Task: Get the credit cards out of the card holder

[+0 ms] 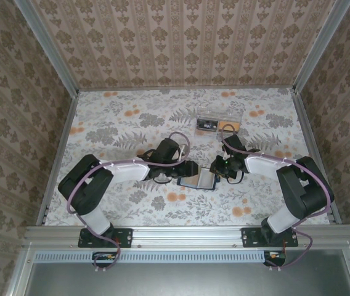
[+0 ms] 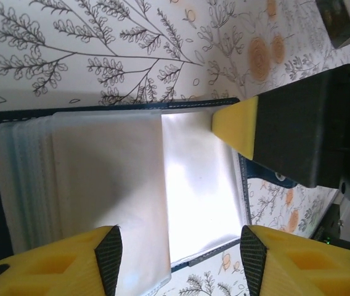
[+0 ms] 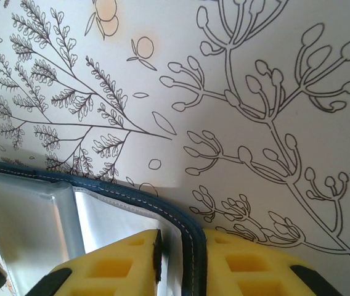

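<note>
Nothing here can be read. The card holder [image 1: 198, 180] looks blank, inside and along its navy edge. The clear plastic box [image 1: 218, 125] on the far side is too small for me to make out any print. The counter [image 1: 119, 123] has only a flower pattern, with no words or numbers.

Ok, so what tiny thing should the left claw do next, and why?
Probably ease down and close on the pale card stack. The left gripper is open with its fingers either side of the stack's edge, and the right gripper is pinching the card holder by its rim, so the holder should not slide.
</note>
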